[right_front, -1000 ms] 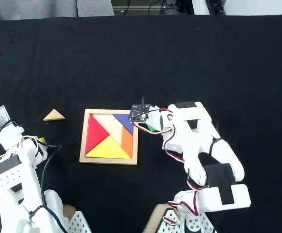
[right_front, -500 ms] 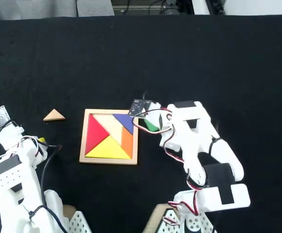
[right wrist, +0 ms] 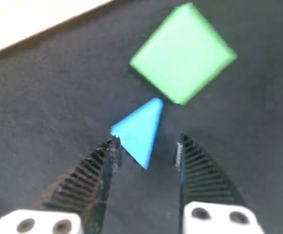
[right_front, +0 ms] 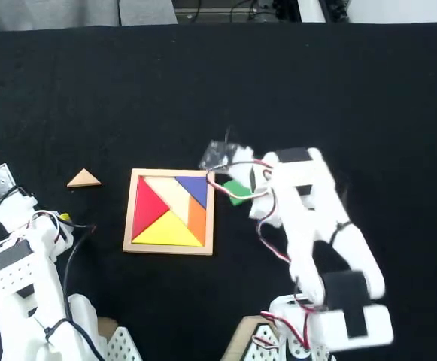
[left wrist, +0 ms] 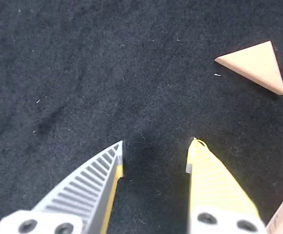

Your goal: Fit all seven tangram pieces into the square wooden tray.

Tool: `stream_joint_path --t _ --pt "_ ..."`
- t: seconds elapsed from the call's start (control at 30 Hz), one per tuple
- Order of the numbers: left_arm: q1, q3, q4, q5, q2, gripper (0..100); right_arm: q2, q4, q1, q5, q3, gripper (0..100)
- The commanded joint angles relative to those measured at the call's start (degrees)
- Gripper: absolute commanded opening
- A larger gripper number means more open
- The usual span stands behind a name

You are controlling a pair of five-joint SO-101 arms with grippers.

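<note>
Taking the high view first, the square wooden tray (right_front: 128, 214) was found lying on the black table (right_front: 316, 90). Four pieces were seated in it: a red triangle (right_front: 149, 207), a yellow triangle (right_front: 167, 230), a dark blue triangle (right_front: 194, 186) and an orange piece (right_front: 197, 218). A tan triangle (right_front: 84, 179) was noted on the cloth at about ten o'clock of the tray, apart from it. A green square (right_front: 237, 189) was noted at about two o'clock of the tray, just off its rim.

The left gripper (left wrist: 157, 144) was observed with its fingers parted and nothing between them, above bare cloth. The tan triangle (left wrist: 255, 66) lay beyond it, clear of both fingertips.

The right gripper (right wrist: 146, 142) was observed about half open. A light blue triangle (right wrist: 139, 129) lay flat on the cloth between its fingers, close against one of them and clear of the other; no grip on it was established. The green square (right wrist: 183, 53) lay just past that triangle's tip, nearly touching it.
</note>
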Motion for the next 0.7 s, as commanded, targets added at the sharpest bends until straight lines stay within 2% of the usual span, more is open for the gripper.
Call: stream_joint_path --t 0.0,0.1,0.23,0.33,0.5,0.67 --pt "0.5 -0.6 -1.1 -0.5 -1.0 22 -5.7 4.4 -2.8 -1.5 -7.3 17.7" --pt "0.5 -0.6 -1.1 -0.5 -1.0 22 -4.8 7.7 -6.0 -1.5 -10.2 17.7" --pt "0.5 -0.6 -1.1 -0.5 -1.0 22 -2.0 9.0 -5.5 -3.3 -9.5 18.1" --pt "0.5 -0.6 -1.1 -0.5 -1.0 22 -0.2 4.6 -3.7 -6.9 -4.7 19.4" --pt "0.5 -0.6 -1.1 -0.5 -1.0 22 0.0 -8.4 -3.2 -7.3 7.8 32.9" --pt "0.5 -0.6 -1.1 -0.5 -1.0 22 0.6 -12.0 -3.0 -7.1 10.9 31.5"
